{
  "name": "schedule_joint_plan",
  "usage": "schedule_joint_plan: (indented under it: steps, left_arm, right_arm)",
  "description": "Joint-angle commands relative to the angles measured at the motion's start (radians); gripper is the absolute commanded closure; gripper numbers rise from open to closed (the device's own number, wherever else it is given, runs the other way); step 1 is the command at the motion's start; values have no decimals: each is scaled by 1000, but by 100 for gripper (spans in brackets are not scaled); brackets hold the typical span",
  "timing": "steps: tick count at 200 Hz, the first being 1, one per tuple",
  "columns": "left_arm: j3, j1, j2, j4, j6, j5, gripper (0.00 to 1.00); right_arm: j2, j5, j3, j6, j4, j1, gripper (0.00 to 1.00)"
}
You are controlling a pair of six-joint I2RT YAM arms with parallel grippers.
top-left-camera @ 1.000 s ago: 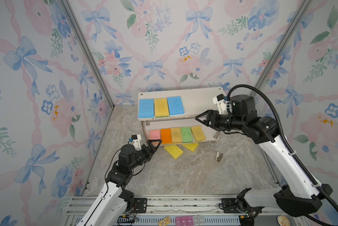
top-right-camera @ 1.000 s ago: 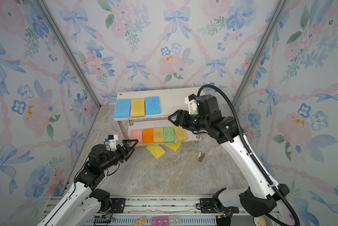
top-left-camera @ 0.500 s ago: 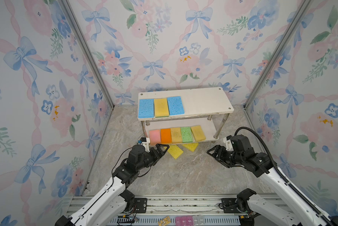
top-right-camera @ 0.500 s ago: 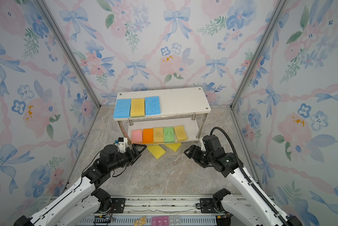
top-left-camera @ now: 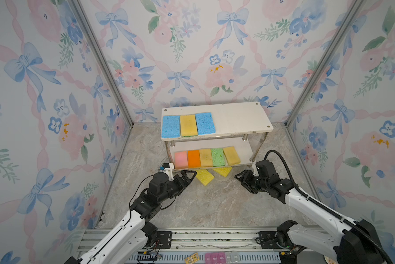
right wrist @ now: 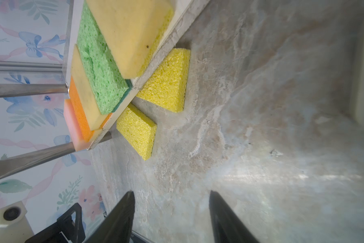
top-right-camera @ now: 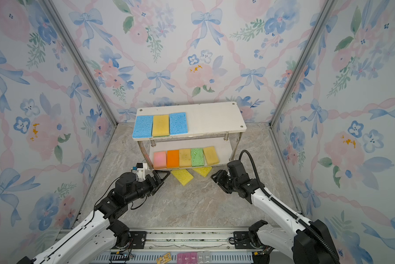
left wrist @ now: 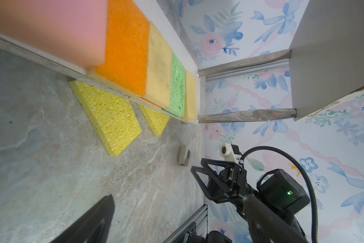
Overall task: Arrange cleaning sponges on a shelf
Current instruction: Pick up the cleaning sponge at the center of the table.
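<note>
Top views: shelf carries eight sponges; left gripper spread wide, empty, low over the floor.
Left wrist: two bright yellow sponges on floor, partly under lower board.
Right wrist: right gripper fingers apart, holding nothing.

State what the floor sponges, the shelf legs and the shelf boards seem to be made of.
Floor sponges: probably cellulose foam, matte bright yellow, with open, irregular pores.
Shelf legs: metal tubes, polished, perhaps chrome or steel, judging by their mirror-like reflections.
Shelf boards: white, smooth and matte. They could be painted wood or plastic; the look does not settle it.
</note>
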Motion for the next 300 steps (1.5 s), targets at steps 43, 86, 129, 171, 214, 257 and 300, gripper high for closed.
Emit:
schedule_joint_plan:
  steps: [43,86,129,171,214,257,300]
  left_arm:
    - [6,13,13,-2,8,10,2]
    - [16,76,18,-2,25,65,2]
    - [7,112,10,-1,27,96,2]
    - [-7,135,2,-3,26,117,2]
    - [-11,163,-14,-11,26,146,2]
    - [-20,193,-32,-34,36,178,2]
    - [-25,216,-38,-42,43,208,2]
  right_arm:
    - [150,95,-5,19,187,40,48]
    - [232,143,-14,61,292,65,51]
    - [294,206,-28,124,335,80,52]
    - [370,236,2,148,340,107,55]
    - [419,262,19,162,349,130,57]
    - [471,270,50,167,368,147,58]
    - [519,279,76,164,377,149,58]
